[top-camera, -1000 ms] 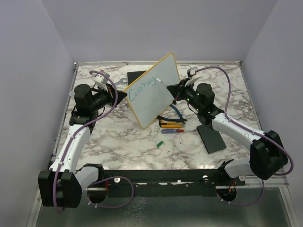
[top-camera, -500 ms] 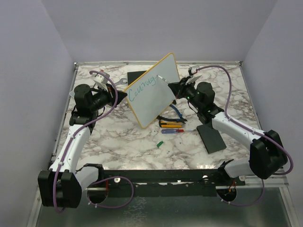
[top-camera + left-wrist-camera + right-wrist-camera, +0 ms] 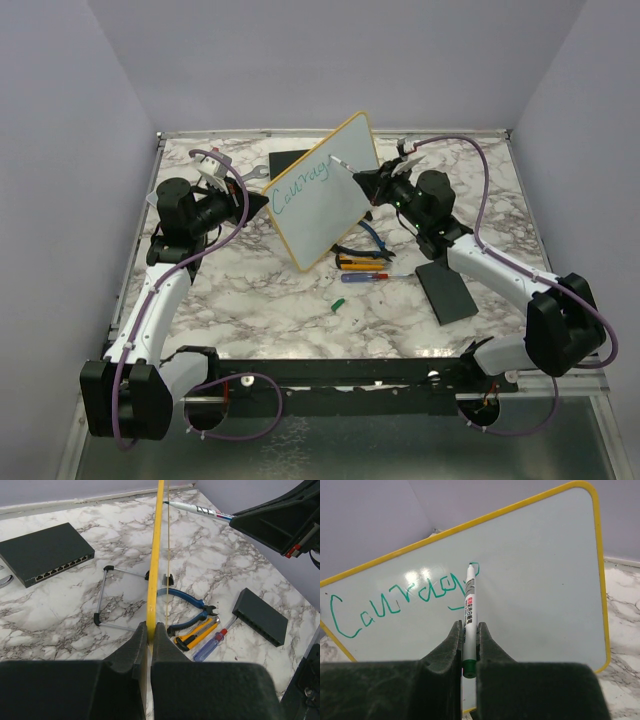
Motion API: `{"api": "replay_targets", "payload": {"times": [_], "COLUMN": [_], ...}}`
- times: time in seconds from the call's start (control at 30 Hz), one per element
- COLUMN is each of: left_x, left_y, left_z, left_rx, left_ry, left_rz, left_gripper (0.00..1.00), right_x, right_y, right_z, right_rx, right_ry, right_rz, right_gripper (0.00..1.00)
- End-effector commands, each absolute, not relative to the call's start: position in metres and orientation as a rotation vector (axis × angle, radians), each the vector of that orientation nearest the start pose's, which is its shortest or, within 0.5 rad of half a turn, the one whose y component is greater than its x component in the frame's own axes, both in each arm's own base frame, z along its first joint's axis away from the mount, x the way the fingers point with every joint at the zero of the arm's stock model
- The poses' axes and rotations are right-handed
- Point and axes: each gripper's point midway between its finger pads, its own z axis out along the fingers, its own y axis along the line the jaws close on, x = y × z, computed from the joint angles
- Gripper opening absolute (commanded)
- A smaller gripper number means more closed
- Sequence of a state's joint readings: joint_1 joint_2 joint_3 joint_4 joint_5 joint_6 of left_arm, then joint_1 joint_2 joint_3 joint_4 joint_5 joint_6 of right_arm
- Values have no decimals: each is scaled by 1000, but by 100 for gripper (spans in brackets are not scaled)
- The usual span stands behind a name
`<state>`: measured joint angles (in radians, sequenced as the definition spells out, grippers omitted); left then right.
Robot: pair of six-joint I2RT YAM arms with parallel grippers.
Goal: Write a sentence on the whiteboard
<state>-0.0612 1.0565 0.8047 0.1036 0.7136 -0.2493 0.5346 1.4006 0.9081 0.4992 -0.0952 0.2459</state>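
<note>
Whiteboard rim pinched edge-on in left gripper, board tilted. Right gripper clenches marker, tip apparently at end of sentence, arm extended.

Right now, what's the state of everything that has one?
whiteboard: up on edge, tilted, gripped at its rim.
sentence: unfinished, reads "Courag".
marker: uncapped, tip at the board face.
green cap: off the marker, lying loose.
left gripper: fingers shut on the whiteboard.
right gripper: fingers shut on the marker.
</note>
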Motion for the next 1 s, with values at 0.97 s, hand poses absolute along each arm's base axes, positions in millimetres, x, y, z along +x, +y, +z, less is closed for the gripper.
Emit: {"api": "replay_targets", "payload": {"times": [0.97], "left_x": [322], "left_y": [-144], "left_z": [278], "left_rx": [421], "left_ry": [1669], "left_rz": [-829], "left_gripper": [0], "right_x": [388], "right_y": [255], "right_z": [233], "right_rx": [-303], "right_ry": [1675], "right_rz": [644], "right_gripper": [1]}}
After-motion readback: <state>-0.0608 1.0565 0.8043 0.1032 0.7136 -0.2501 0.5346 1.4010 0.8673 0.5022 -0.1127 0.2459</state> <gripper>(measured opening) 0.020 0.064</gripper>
